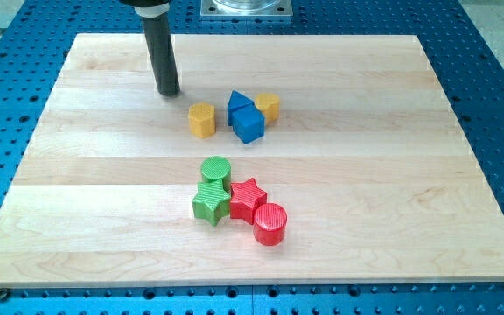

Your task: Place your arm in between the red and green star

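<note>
The green star (209, 201) and the red star (248, 198) lie side by side, touching, a little below the board's middle. A green cylinder (215, 169) sits just above the green star, touching it. A red cylinder (269, 224) sits at the red star's lower right, touching it. My tip (169, 91) rests on the board near the view's top left, well above and left of both stars and apart from every block.
A yellow block (201, 121) lies right of and below my tip. Two blue blocks (245, 116) and a second yellow block (268, 106) cluster further right. The wooden board (409, 175) lies on a blue perforated table.
</note>
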Robot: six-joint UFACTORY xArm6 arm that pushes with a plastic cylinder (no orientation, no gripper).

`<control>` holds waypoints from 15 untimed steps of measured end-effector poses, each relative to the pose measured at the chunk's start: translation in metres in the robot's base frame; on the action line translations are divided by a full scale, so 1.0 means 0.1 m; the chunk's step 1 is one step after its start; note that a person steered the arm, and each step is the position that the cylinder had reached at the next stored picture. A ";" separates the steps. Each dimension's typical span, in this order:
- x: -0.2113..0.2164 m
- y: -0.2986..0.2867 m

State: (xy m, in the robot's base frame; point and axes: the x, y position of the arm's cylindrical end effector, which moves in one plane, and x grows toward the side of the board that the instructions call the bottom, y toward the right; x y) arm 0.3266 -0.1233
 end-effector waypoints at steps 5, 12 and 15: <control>0.19 -0.02; -0.29 0.50; 1.04 2.62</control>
State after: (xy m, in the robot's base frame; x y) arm 0.4311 0.1386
